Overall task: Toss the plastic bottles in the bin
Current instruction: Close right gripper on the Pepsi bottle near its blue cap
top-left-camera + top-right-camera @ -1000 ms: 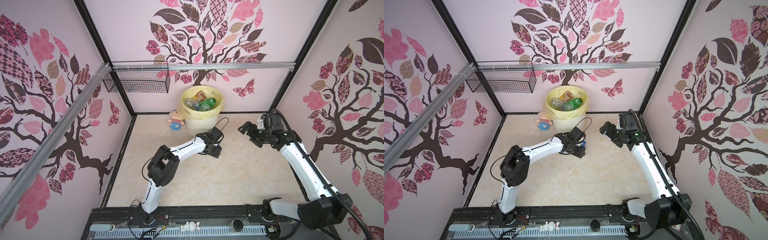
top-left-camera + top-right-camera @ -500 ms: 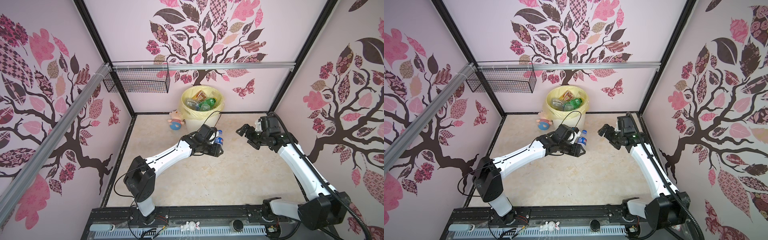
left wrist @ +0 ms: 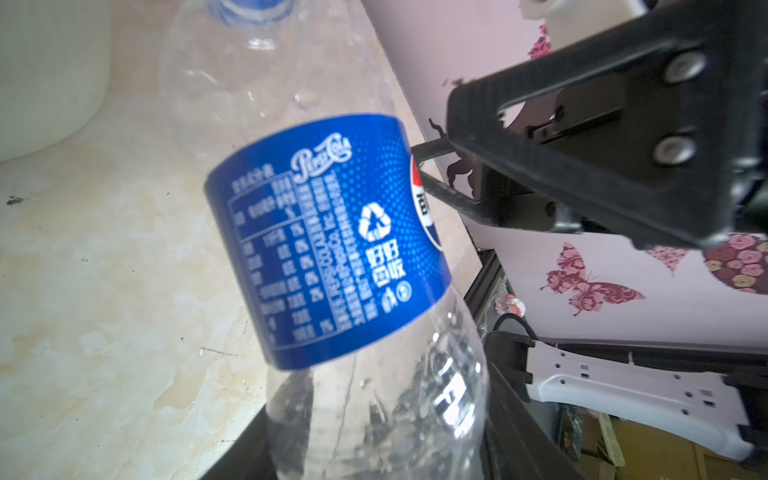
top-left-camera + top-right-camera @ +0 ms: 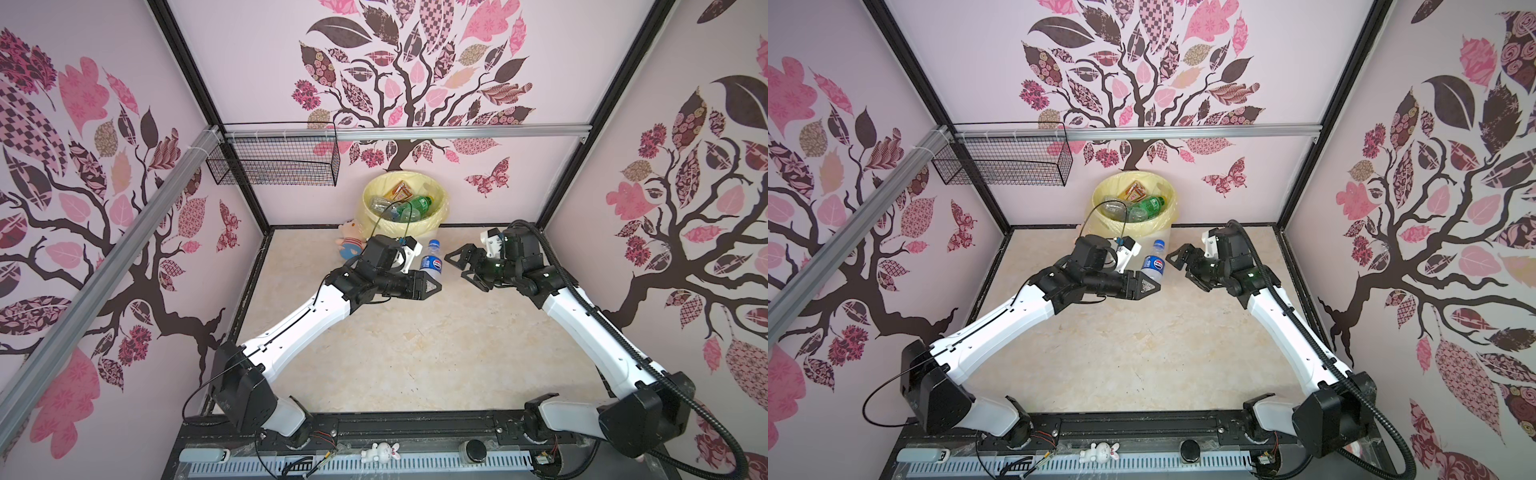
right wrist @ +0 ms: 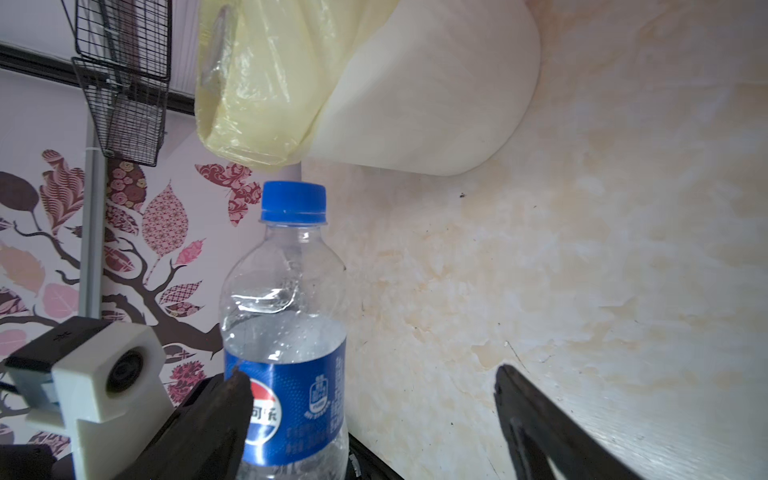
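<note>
left gripper (image 4: 431, 286): jaws clenched on the base of a clear, blue-capped, blue-labelled plastic bottle (image 4: 431, 261), roughly upright, just in front of the round cream-white bin with yellow bag (image 4: 415, 230). right gripper (image 4: 459, 266): jaws released, near the bottle. best raise it over the rim before letting go.

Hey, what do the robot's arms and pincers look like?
The left arm and right arm have glossy white shells between bulky black joints. The left pincer and right pincer are black with triangular open-frame fingers. White camera housings sit at the wrists. A ribbed black cable conduit runs along the right arm only.
</note>
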You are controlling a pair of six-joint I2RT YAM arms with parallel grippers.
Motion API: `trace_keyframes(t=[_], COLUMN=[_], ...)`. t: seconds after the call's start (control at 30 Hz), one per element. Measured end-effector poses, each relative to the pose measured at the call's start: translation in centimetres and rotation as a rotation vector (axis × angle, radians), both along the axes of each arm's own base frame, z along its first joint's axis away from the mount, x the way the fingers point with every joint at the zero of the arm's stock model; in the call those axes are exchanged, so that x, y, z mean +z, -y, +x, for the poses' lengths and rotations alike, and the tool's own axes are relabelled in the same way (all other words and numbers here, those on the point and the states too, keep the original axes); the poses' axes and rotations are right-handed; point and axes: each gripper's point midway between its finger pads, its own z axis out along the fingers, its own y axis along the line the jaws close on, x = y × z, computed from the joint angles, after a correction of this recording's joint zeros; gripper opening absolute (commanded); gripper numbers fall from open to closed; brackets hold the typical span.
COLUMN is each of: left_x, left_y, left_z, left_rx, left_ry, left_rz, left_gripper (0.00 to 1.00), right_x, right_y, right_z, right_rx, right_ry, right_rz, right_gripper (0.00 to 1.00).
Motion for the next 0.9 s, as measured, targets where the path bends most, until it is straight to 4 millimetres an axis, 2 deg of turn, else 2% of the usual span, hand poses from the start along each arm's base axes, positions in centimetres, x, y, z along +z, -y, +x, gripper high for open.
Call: trace_keyframes(t=[0.17, 0.47, 0.6, 0.9], left_x=[0.6, 0.3, 0.5, 0.9], left_y=[0.1, -0.8, -1.2, -1.4], left_z=[-0.3, 0.0, 0.1, 0.0], left_rx=[-0.013, 0.000, 0.001, -0.007], left_ry=[-0.008, -0.027, -0.011, 0.019], left_rz=[-0.029, -0.015, -0.011, -0.006], left_gripper=[0.55, 0.55, 0.55, 0.57], right_x=[0.5, 0.9, 1.4, 1.9], right_y=[-1.5, -6.0, -7.5, -8.4], right_z=[0.2, -0.6, -0.5, -0.8], right_rx=[0.044, 0.151, 0.179, 0.192], right_ry=[0.007, 0.012, 0.019, 0.020], right_rz=[0.051, 0.103, 0.118, 0.147], right_gripper=[0.89, 0.83, 0.74, 0.58])
